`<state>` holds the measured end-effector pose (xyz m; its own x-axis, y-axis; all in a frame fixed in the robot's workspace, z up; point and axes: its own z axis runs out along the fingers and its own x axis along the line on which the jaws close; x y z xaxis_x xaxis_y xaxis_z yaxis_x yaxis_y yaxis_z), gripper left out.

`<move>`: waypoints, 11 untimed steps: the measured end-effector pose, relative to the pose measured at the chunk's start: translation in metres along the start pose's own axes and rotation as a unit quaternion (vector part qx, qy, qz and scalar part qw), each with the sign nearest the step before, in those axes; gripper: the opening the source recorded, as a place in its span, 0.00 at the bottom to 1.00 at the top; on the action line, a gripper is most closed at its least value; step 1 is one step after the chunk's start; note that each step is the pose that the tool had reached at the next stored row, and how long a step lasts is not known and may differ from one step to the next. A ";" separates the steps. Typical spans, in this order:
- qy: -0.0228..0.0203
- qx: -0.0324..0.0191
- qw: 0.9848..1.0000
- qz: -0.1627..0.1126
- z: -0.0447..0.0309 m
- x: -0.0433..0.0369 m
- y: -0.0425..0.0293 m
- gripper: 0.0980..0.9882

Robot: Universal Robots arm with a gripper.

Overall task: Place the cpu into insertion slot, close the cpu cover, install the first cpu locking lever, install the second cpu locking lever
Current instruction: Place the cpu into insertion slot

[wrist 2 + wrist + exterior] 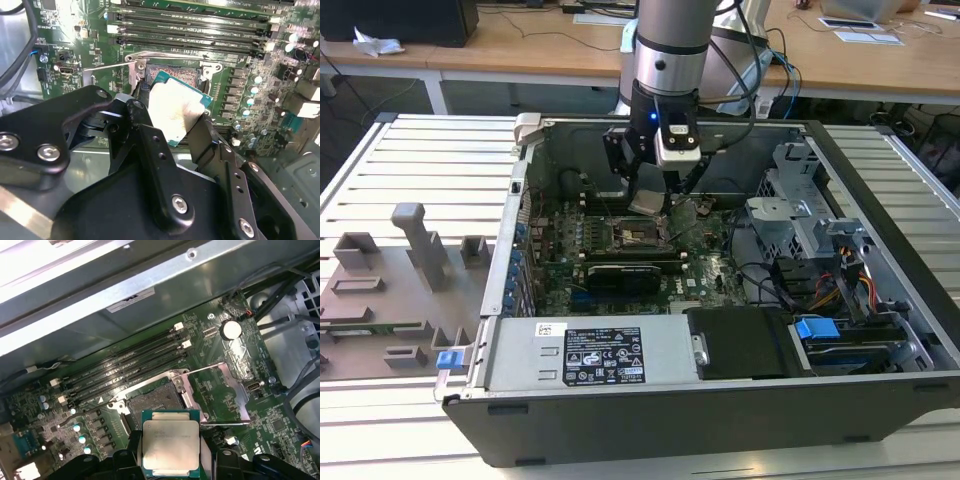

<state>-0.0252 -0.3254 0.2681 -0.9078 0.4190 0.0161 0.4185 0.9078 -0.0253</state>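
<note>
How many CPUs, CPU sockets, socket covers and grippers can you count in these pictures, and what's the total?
cpu: 1
insertion slot: 1
cpu cover: 1
gripper: 1
Total: 4

No print can be read. A white-and-black label on the power supply housing, at the case's near side, carries fine lines and symbols. The cpu lid bears faint grey lettering, and a small white sticker sits on the chassis rail.
</note>
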 end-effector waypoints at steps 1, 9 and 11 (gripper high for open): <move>0.000 0.000 1.000 0.004 0.0000 0.0000 0.0000 0.50; 0.001 0.000 0.999 0.046 0.0000 0.0000 0.0000 0.50; 0.001 0.000 0.998 0.061 0.0000 0.0000 0.0000 0.50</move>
<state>-0.0252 -0.3254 0.2680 -0.8505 0.5257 0.0153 0.5252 0.8506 -0.0266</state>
